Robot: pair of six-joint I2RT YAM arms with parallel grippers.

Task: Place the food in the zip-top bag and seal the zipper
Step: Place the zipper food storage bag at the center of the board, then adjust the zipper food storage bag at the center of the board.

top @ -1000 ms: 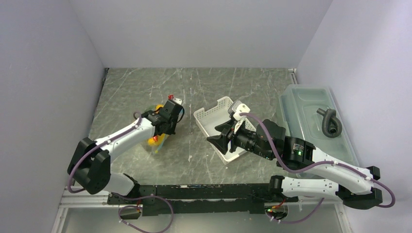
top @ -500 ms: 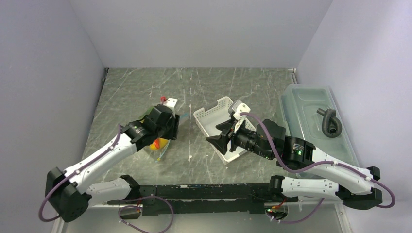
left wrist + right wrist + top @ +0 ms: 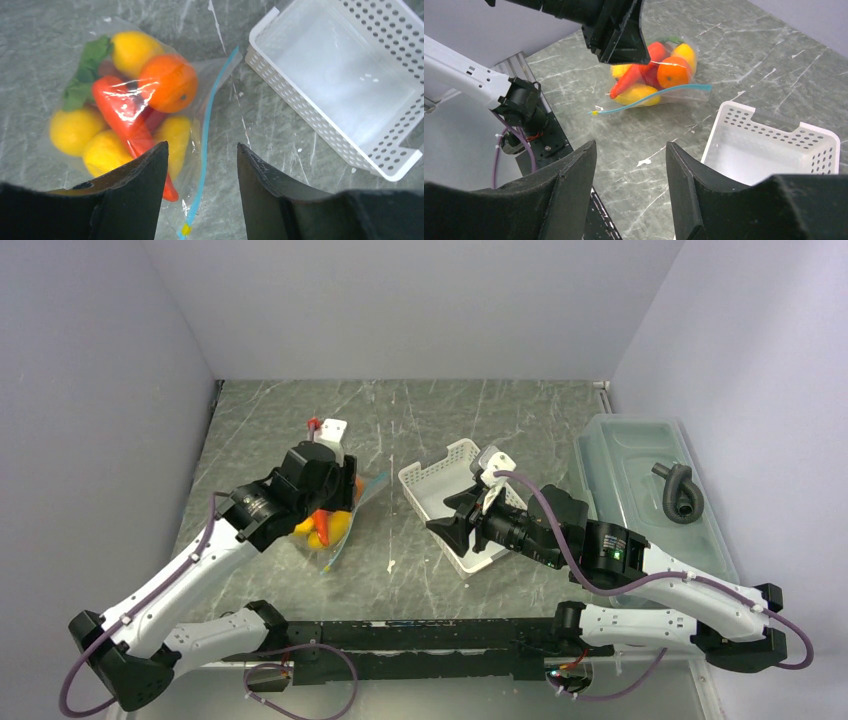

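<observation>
Though packed with every piece of food (image 3: pixel 167 82) in sight, cannot yet count the zip-top bag (image 3: pixel 217 67) as finished beyond doubt. Done, judging by the layout: orange, yellow pieces, long red pieces and green bit all inside the clear plastic. No piece seen loose on the table (image 3: pixel 260 165), and none in the white basket (image 3: pixel 300 107).

Remaining, at most: the zipper (image 3: pixel 200 165). Looks like one thin unbroken teal line from end to end, with a small yellow tab at the near end, so probably pressed shut. Too fine, though, to rule out a gap. If sealed, only backing off to do; if not, one more pinch along the strip.

Left gripper (image 3: pixel 202 150): parted to a middling width, gripping nothing, hanging above the bag. Directly beneath the gap between those jaws, the zipper, running lengthwise through it. Under and beyond the jaw on the left of the wrist view, the food. Out past the other jaw, well apart, the basket.

Right gripper (image 3: pixel 631 147): likewise parted, holding nothing. Ahead of its jaws and well apart, the bag lying flat. Off past the jaw on the right of that view, nearer, the basket.
</observation>
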